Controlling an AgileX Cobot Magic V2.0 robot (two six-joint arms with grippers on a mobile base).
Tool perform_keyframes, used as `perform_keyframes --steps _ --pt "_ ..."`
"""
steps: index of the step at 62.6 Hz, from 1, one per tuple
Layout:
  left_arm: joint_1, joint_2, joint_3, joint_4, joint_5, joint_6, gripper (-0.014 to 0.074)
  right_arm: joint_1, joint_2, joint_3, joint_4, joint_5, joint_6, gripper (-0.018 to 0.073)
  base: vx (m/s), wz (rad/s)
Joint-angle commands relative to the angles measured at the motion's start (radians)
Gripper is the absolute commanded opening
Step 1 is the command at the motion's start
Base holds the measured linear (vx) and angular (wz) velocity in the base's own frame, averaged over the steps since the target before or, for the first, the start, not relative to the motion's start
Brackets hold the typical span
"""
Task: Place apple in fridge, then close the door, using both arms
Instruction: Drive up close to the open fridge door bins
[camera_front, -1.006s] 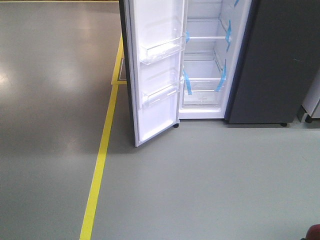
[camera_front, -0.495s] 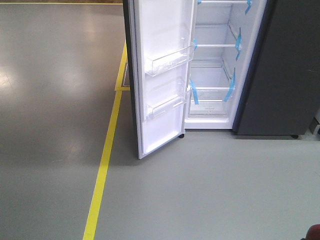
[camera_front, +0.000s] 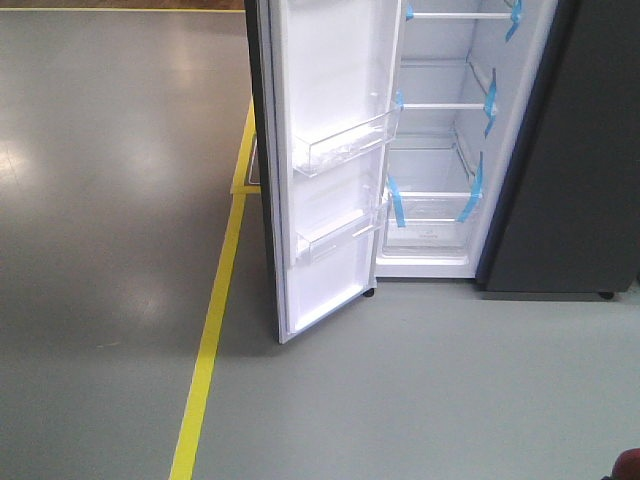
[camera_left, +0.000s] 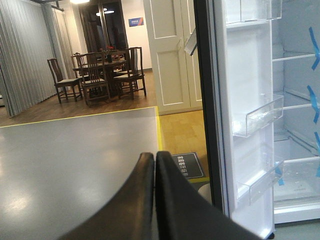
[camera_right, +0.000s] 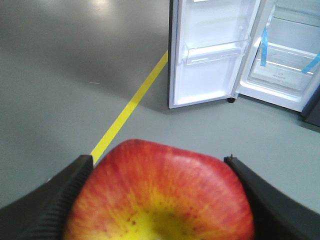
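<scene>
Right gripper (camera_right: 157, 162): clamped on the one apple (camera_right: 160, 200), a finger at each side.
Left gripper (camera_left: 154, 160): fingers pressed together, nothing between them.
Apple's place: held over the floor (camera_front: 400, 400), not yet inside.
Way to go: the fridge (camera_front: 515, 140) lies ahead and right of the apple, well apart, its cavity open.
Door (camera_front: 330, 90): one, upright, swung wide beside the yellow line (camera_front: 210, 330); I'd judge the left arm nearer it.
Bins (camera_front: 345, 145): two show on the door from the front.
</scene>
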Motion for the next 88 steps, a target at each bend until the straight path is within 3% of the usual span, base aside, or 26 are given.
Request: perform_keyframes --steps 1,88 --pt "-0.002 -0.015 0.022 -0.005 -0.075 -0.004 -0.0006 -0.003 0.013 -0.027 0.025 -0.069 -0.004 0.0356 0.18 0.02" --pt "-0.002 -0.015 0.022 -0.005 -0.075 -0.004 -0.0006 -0.003 0.013 -0.027 0.025 -0.069 -0.004 0.0356 0.14 -0.02"
